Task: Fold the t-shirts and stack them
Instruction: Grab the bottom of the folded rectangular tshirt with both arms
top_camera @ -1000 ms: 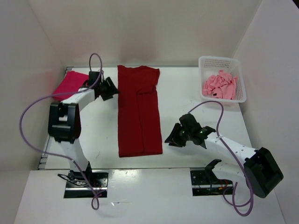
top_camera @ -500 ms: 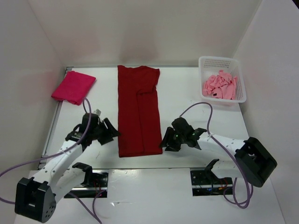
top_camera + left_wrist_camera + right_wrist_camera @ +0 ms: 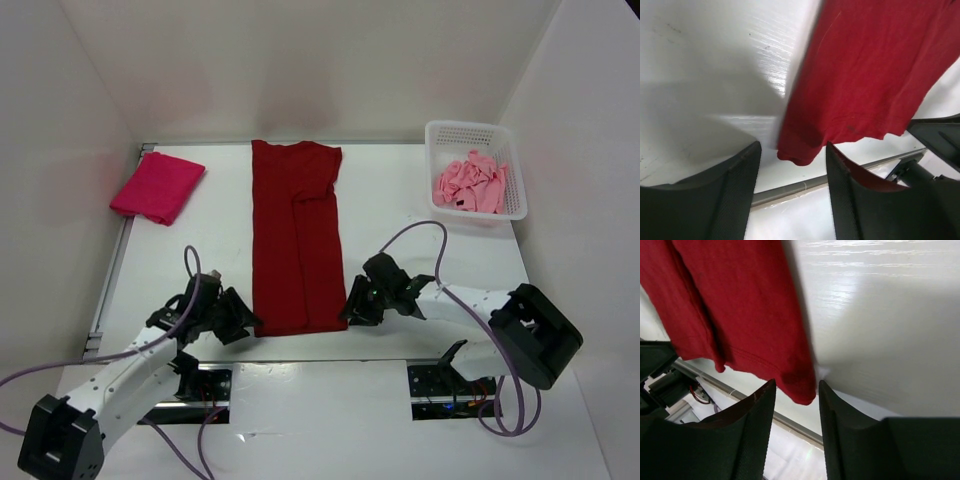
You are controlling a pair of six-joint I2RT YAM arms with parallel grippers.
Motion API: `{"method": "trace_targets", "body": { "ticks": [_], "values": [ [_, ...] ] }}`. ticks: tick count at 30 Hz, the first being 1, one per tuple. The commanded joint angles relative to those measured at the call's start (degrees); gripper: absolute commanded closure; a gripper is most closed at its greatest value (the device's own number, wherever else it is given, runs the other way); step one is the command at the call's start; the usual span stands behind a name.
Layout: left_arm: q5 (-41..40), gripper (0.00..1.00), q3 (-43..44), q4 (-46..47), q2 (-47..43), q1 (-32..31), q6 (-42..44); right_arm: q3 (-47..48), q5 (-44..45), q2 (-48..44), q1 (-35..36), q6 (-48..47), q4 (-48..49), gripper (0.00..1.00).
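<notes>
**Item 1, darker red t-shirt** [image 3: 297, 240]. It lies flat in the middle of the surface [image 3: 400, 210] as a long, narrow strip. Its sleeves are already turned in, the collar end is far from us and the hem is toward the arm bases.

**Item 2, crimson-magenta t-shirt** [image 3: 158, 187]. It is folded small at the far left corner, well apart from the strip.

**Item 3, light pink t-shirt** [image 3: 472, 185]. It sits crumpled inside the white basket [image 3: 465, 127] at the far right and is not yet folded.

**Item 4, left fingers** [image 3: 740, 190]. They are apart and low over the surface, straddling the near left hem corner. Nothing is clamped.

**Item 5, right fingers** [image 3: 850, 440]. They are likewise apart, with the near right hem corner lying between them, ungripped.

**Hazards, as we judge them:**
- Only the very tip of each corner sits between the fingers. If they close this shallow, they may pinch a sliver that slips out once the hem is lifted.
- The strip is layered. A finger that fails to get under every layer would lift the top one alone and open the lengthwise fold.
- If one side catches and the other misses, the hem would rise askew and the cross fold would land crooked.
- Fingers pressed hard into the surface could drag the cloth and bunch it instead of gripping it.
</notes>
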Motion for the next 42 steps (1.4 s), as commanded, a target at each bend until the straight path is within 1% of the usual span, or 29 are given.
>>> {"method": "trace_targets", "body": {
  "ticks": [1,5,6,7,9,12,14,17,21,23,25,26,28,30,31,34,36,37,38,39,40,41,42],
  "values": [
    [0.21,0.42,-1.12,1.73,-4.13,-0.21,-2.05,-0.3,0.0,1.44,0.63,-0.29,2.93,0.56],
    [0.74,0.54,-1.73,2.26,-4.15,-0.21,-1.28,-0.3,1.31,0.04,1.68,0.85,1.53,0.58],
    [0.74,0.54,-1.73,2.26,-3.28,-0.21,-0.75,-0.3,1.32,0.04,1.68,1.54,1.53,0.58],
    [0.74,0.56,-1.04,2.26,-2.23,-0.21,-0.74,-0.91,1.32,0.04,1.68,1.55,1.53,0.61],
    [0.74,0.56,-0.51,2.86,-1.43,-0.21,0.66,-0.92,1.41,0.99,1.68,1.55,1.53,0.64],
    [0.21,0.6,0.02,4.01,-0.03,-0.21,1.27,-0.39,0.88,2.75,2.38,1.55,2.14,0.68],
    [0.73,0.62,0.03,4.54,0.59,-0.74,1.28,0.14,0.88,2.76,2.91,2.16,2.14,0.69],
    [0.74,0.62,0.03,6.2,1.74,-1.44,1.89,0.14,1.49,2.15,2.91,2.17,2.14,0.7],
    [-0.57,0.62,1.43,7.27,4.19,-4.87,1.37,0.14,1.49,2.14,2.91,2.17,1.53,0.69],
    [-0.58,0.66,2.14,7.27,5.86,-5.75,1.37,0.14,1.49,1.54,2.91,2.17,1.53,0.69],
    [-1.11,0.73,2.14,7.27,5.87,-5.75,1.37,0.14,1.49,1.53,2.91,2.17,0.92,0.77],
    [-1.11,0.8,2.66,7.27,5.87,-5.75,1.37,0.66,1.49,1.53,2.91,2.17,0.91,0.81],
    [-2.42,0.87,4.41,3.51,5.87,-5.75,1.98,0.66,1.49,0.92,2.91,2.17,0.3,0.91],
    [-2.43,0.93,5.73,1.38,5.17,-5.75,2.51,0.66,2.02,0.21,2.91,1.65,-0.32,0.95],
    [-0.77,0.96,6.52,0.25,4.47,-5.75,2.51,0.66,2.02,-0.4,2.91,1.64,-1.97,0.98],
    [-0.23,0.99,9.86,-3.62,3.06,-5.75,2.51,2.41,2.02,-1.89,3.43,1.11,-5.23,1.0],
    [-0.23,1.0,13.81,-5.47,3.06,-5.75,3.91,4.43,2.02,-3.56,3.97,0.59,-8.48,1.0],
    [-0.23,1.0,15.3,-7.05,4.8,-5.75,4.61,5.23,2.54,-3.57,3.97,0.59,-9.19,1.0],
    [-1.1,1.0,16.89,-7.93,5.86,-5.75,5.49,8.02,3.16,-4.09,3.97,-0.37,-11.63,1.0],
    [-1.8,1.0,20.03,-8.55,7.0,-5.75,6.98,9.79,3.77,-4.1,2.92,-1.25,-12.79,1.0],
    [-1.81,1.0,21.28,-8.56,8.84,-5.75,6.99,11.37,3.78,-3.57,2.3,-2.13,-13.58,1.0],
    [-1.29,1.0,22.25,-8.56,9.55,-5.75,7.77,14.52,3.78,-3.57,0.21,-4.05,-14.37,1.0],
    [-0.59,1.0,23.05,-8.56,10.26,-2.53,8.39,15.77,3.78,-3.57,-1.12,-4.94,-14.38,1.0]
  ]
}}
